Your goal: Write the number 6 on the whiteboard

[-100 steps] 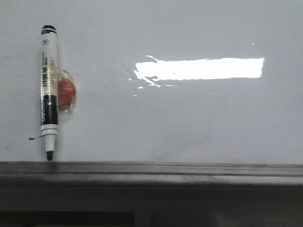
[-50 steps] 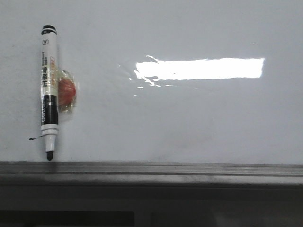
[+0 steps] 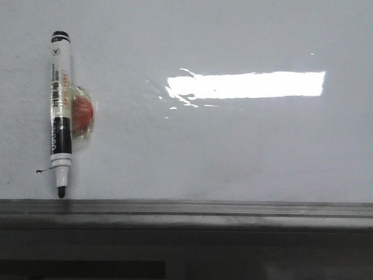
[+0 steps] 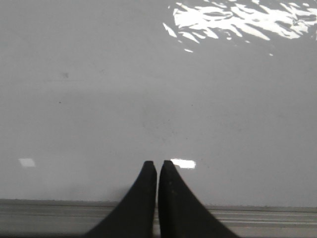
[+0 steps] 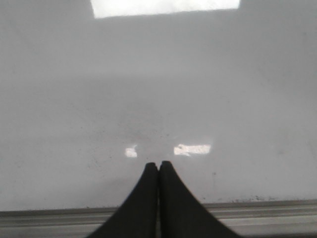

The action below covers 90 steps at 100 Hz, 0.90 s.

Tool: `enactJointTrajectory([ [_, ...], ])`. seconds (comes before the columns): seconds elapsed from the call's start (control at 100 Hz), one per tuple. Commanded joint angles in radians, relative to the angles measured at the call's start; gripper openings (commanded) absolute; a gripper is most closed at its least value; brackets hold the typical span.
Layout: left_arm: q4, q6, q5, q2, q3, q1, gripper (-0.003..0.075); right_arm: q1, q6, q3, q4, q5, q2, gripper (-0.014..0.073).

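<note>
The whiteboard [image 3: 233, 151] fills the front view, glossy white-grey, with a bright rectangular light reflection. No number 6 shows on it. A black-and-white marker [image 3: 60, 111] lies on the board at the left, uncapped tip toward the grey metal ledge [image 3: 186, 211], next to a small red-orange object under clear wrap [image 3: 83, 112]. A tiny black squiggle [image 3: 42, 171] sits beside the tip. Neither gripper shows in the front view. My left gripper [image 4: 157, 164] is shut and empty over the bare board [image 4: 99, 99]. My right gripper [image 5: 158, 164] is shut and empty over the bare board [image 5: 223, 89].
The ledge runs along the board's near edge in both wrist views, left [image 4: 59, 218] and right [image 5: 49, 220]. Below the ledge the front view is dark.
</note>
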Motion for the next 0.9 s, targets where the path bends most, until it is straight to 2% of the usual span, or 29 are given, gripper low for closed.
enactJointTrajectory([
  [0.0, 0.025, -0.009, -0.053, -0.031, 0.046, 0.003, -0.0019, 0.003, -0.008, 0.035, -0.017, -0.035, -0.019, -0.0053],
  [0.1, 0.079, -0.009, -0.060, -0.031, 0.046, 0.003, -0.0019, 0.003, -0.008, 0.035, -0.017, -0.035, -0.019, -0.0053],
  [0.28, 0.084, -0.009, -0.076, -0.031, 0.046, 0.003, -0.0019, 0.003, -0.008, 0.035, -0.017, -0.042, -0.019, -0.0053],
  [0.66, 0.089, -0.009, -0.083, -0.031, 0.046, 0.003, -0.0019, 0.003, -0.008, 0.035, -0.014, -0.169, -0.019, -0.0053],
  [0.81, 0.199, -0.009, -0.083, -0.031, 0.046, 0.003, -0.0019, 0.003, -0.008, 0.035, -0.014, -0.174, -0.019, -0.0053],
  [0.89, 0.210, -0.009, -0.112, -0.031, 0.046, 0.003, -0.0019, 0.003, -0.008, 0.035, 0.007, -0.194, -0.019, -0.0053],
])
